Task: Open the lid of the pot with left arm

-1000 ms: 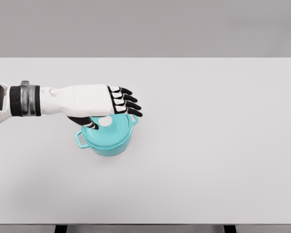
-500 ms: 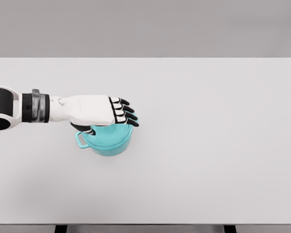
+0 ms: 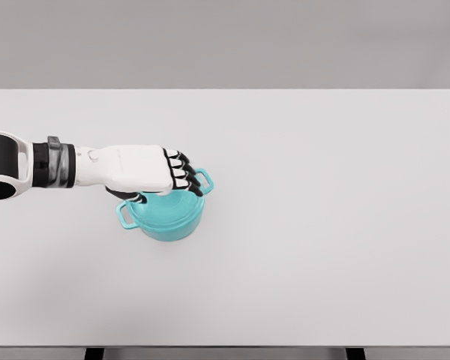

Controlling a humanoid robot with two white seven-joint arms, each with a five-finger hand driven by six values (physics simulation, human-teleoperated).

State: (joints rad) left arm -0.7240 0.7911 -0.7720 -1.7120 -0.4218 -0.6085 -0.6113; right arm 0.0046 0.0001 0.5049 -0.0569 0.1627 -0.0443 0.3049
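Over at the far left, coming in from the edge: white forearm, dark wrist band, then the left hand (image 3: 146,169), lying knuckles-up directly on top of the pot (image 3: 165,216); fingers (image 3: 184,175) curled down over the middle of the lid (image 3: 172,204), right where a knob would sit; knob itself hidden under the palm, so an actual grasp on it is likely but cannot be confirmed; still closing over the lid, call it that.

Now the pot: teal, round, sitting on the white table (image 3: 322,225), left of the table's centre and towards its near half; one loop handle (image 3: 124,216) poking out on the pot's left, the other (image 3: 204,181) on its right, just beyond the fingertips; handle-to-handle line running slantwise, low on the left, higher on the right.

Key relation for the lift: lid straight beneath the hand, no sideways gap to close; only way left is up. Risk, by judgement: a weak pinch slipping off, or the pot dragging along.

Right of the pot: bare table only; right arm nowhere to be seen, so left is the only candidate. No brand, label or writing readable anywhere.
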